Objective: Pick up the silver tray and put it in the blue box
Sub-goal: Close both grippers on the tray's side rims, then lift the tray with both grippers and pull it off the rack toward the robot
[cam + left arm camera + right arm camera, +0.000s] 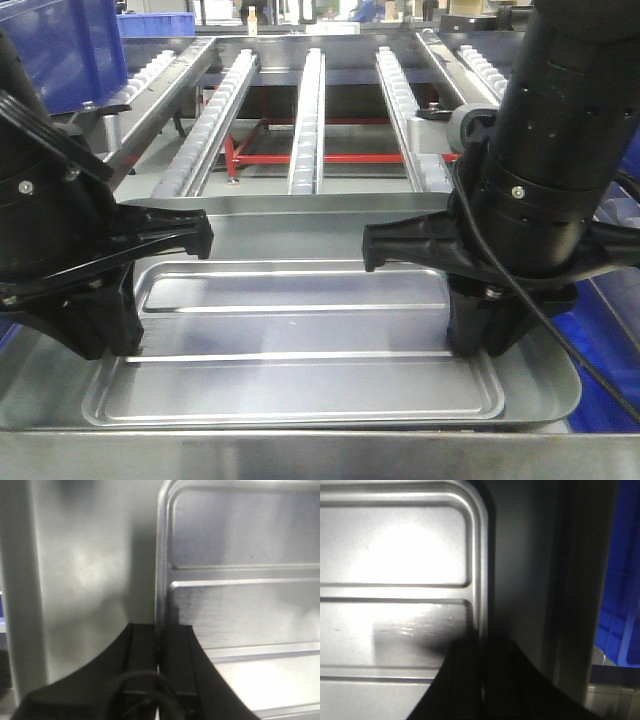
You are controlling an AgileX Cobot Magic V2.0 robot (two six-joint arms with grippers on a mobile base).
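Note:
The silver tray lies flat across the middle of the front view, over a larger metal surface. My left gripper is shut on the tray's left rim; the left wrist view shows the jaws pinching the rim of the tray. My right gripper is shut on the right rim, and the right wrist view shows it clamped on the tray. The blue box shows at the right edge, past the metal surface, and low on the right in the front view. I cannot tell if the tray is lifted.
The larger metal surface lies under the tray. Several roller conveyor rails run away behind it over a red frame. Another blue crate stands at the back left.

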